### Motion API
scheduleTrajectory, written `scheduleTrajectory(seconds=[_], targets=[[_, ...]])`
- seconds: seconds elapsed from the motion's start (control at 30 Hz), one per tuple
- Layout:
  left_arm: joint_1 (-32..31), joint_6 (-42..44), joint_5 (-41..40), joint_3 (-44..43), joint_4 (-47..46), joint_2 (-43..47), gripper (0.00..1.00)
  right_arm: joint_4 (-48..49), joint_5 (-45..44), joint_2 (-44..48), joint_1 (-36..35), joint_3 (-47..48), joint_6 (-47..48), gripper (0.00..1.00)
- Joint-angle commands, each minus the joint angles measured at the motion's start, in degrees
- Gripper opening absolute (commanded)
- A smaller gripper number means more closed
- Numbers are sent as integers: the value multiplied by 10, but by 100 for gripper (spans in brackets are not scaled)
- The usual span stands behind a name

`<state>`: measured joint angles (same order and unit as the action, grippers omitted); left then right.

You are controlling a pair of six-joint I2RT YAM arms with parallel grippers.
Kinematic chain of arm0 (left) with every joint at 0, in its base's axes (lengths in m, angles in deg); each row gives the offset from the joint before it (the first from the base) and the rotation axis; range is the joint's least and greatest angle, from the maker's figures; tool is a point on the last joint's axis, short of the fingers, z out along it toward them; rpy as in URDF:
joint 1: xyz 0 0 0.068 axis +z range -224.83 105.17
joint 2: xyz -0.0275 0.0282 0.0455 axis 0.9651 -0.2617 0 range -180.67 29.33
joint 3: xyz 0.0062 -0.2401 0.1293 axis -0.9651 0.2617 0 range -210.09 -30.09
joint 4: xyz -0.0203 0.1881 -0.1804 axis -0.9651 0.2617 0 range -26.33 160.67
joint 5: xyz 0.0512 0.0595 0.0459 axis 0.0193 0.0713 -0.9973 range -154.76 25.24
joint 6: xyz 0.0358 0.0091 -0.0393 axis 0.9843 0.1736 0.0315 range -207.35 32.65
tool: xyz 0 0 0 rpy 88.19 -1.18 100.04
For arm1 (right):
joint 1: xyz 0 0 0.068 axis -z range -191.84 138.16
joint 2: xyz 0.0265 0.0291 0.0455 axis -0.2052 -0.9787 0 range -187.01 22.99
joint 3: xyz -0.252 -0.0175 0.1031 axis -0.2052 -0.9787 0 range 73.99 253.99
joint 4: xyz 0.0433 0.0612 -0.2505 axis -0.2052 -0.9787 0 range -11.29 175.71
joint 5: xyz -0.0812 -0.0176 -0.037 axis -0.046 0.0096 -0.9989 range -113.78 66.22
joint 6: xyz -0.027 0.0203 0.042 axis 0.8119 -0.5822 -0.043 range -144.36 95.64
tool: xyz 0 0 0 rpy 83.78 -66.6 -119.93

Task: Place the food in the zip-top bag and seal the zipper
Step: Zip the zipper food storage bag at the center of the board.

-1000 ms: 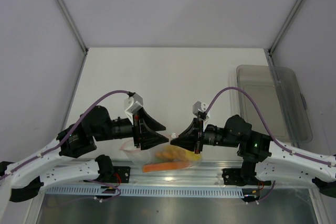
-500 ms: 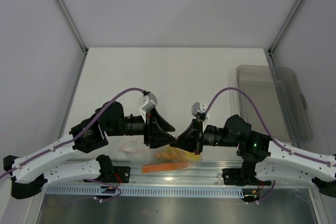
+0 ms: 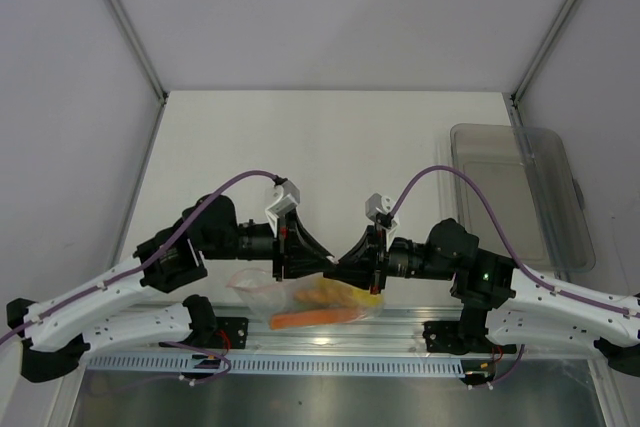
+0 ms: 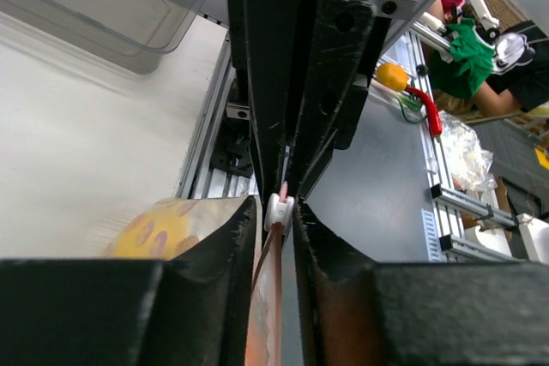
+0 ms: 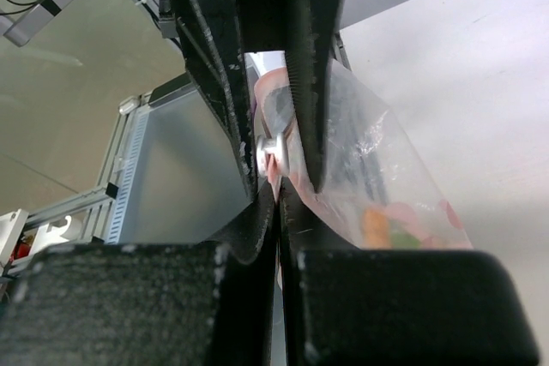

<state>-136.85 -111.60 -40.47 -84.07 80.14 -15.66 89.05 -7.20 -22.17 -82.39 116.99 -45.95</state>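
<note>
Clamping the zipper (image 4: 277, 285) in closed right gripper (image 5: 276, 199), lower centre of top view; straddling it with left gripper (image 4: 274, 212) immediately leftward, contact unclear.

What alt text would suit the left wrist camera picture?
The left gripper is closing on the white slider on the pink zipper of a clear zip-top bag holding yellow food; the right gripper pinches the strip just beyond.
</note>
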Motion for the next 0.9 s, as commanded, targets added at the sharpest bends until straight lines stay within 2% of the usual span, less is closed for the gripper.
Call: scheduleTrajectory(seconds=[0.0,0.1,0.3,0.87], targets=[[8,-4,13,5,-23,8,24,44,-6,5,-2,16,-11,0],[13,-7,15,6,-23,10,13,46,-14,9,-2,13,-13,0],[24,-22,20,8,-23,12,1,37,-48,10,0,14,-20,0],[44,-48,48,27,-32,4,1,69,-105,12,8,-3,-50,0]])
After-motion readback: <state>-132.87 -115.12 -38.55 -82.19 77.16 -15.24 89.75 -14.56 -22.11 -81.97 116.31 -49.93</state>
